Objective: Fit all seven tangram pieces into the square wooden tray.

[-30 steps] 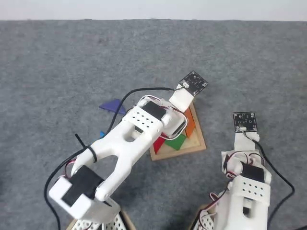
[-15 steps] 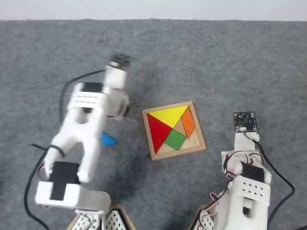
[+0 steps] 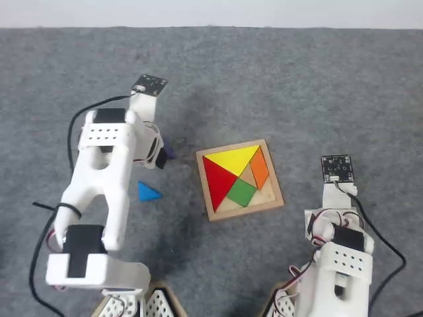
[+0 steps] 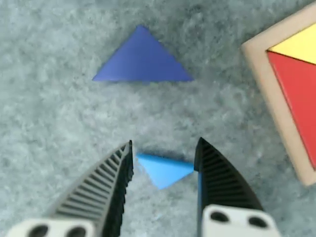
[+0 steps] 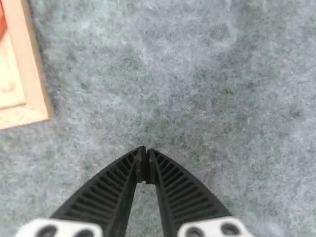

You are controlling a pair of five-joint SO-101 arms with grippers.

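lying loose on the grey bench [image 3: 317,79], off to one side of the square wooden tray [image 3: 201,186], are the two pieces that look left to fit: a small light blue triangle [image 4: 165,170] and a larger dark blue triangle [image 4: 142,66]. the tray carries a yellow triangle [image 3: 234,160], a red triangle [image 3: 217,179], a green square [image 3: 242,193] and an orange piece [image 3: 260,169], packed against one another. bare wood shows along one edge, likely where the blues belong. a pale patch in the middle may be a wood-coloured piece or the tray's floor; i cannot tell.

the left arm hangs over the loose pieces, apparently placed to pick one up. the left jaws stand moderately wide and hold nothing. in the left wrist view the light blue triangle shows in the gap between their tips, with the dark blue one beyond, but i cannot tell whether the tips touch the bench or hover above it. the right jaws are pressed together and empty, over bare bench just beside a corner of the tray. i judge they are parked there to leave the left arm room.
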